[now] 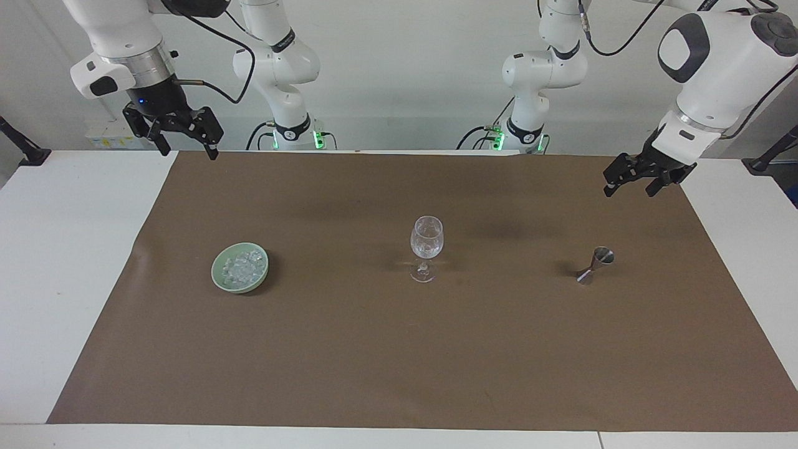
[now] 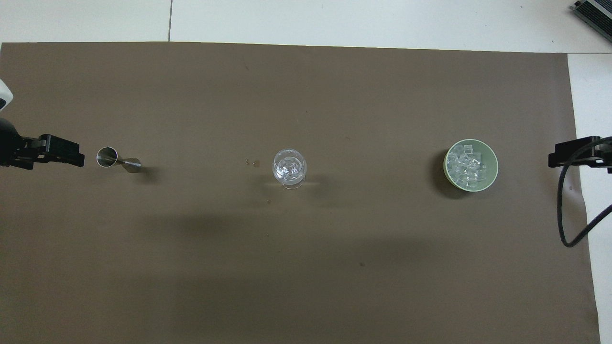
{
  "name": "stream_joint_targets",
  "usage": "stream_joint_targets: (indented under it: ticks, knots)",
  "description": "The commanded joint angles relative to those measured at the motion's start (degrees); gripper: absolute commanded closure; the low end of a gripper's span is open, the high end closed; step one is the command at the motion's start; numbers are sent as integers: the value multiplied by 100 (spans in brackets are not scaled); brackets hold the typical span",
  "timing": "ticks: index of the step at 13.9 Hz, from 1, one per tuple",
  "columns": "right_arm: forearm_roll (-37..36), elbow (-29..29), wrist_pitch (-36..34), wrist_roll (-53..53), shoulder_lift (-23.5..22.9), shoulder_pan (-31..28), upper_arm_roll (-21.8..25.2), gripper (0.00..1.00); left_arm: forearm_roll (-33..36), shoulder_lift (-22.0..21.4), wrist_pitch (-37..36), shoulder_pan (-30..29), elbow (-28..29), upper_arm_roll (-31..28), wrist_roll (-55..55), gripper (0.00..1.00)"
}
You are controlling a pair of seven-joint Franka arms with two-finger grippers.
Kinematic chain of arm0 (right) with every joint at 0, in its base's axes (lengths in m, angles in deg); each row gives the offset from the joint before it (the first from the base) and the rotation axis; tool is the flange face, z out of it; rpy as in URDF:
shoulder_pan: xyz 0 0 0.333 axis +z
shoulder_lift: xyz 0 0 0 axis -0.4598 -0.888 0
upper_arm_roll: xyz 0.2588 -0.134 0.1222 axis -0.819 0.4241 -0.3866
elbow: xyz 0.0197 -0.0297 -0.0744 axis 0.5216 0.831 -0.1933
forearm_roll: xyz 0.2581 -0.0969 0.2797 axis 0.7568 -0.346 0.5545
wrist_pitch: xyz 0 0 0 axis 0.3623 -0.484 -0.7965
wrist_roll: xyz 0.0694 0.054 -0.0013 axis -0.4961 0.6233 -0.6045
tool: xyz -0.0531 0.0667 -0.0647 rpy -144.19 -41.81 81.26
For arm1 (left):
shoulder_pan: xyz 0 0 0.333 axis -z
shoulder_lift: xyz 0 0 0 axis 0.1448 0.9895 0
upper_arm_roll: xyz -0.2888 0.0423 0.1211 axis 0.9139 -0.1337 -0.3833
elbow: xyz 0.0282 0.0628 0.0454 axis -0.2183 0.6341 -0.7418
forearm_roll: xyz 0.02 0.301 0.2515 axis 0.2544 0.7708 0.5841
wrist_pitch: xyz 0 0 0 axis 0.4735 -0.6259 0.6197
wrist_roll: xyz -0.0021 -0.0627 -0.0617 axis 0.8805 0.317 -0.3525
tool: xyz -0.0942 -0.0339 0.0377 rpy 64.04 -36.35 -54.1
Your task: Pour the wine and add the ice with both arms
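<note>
A white bench is carrying a large matte brown paper sheet, smooth apart from a slight ripple at the right arm's end. Two glossy white jointed arms are hanging over the sheet's corners nearest the robots; only the facing view is showing their bases and bulky joints. The right gripper is hovering at its own end of the bench, fingers apart and holding nothing. The left gripper is hanging almost straight down over the sheet near the jigger, fingers likewise spread and empty — the overhead view is showing just its black tip.

A round pale green bowl is sitting toward the right arm's end, with the ice — small glassy cubes — piled inside. A clear stemmed wine glass is standing upright mid-sheet; from overhead, cubes are glinting in it. A steel hourglass-shaped jigger is standing upright toward the left arm's end.
</note>
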Motion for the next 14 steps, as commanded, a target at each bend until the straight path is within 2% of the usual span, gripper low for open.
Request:
stream_joint_targets:
  ticks: [1, 14]
  knots:
    - [97, 161, -34, -44, 151, -4, -7, 0, 197, -69, -147, 166, -41, -100, -58, 0]
    - [97, 161, -25, -18, 151, 111, 2, 0, 329, 89, -340, 298, -376, -126, -32, 0]
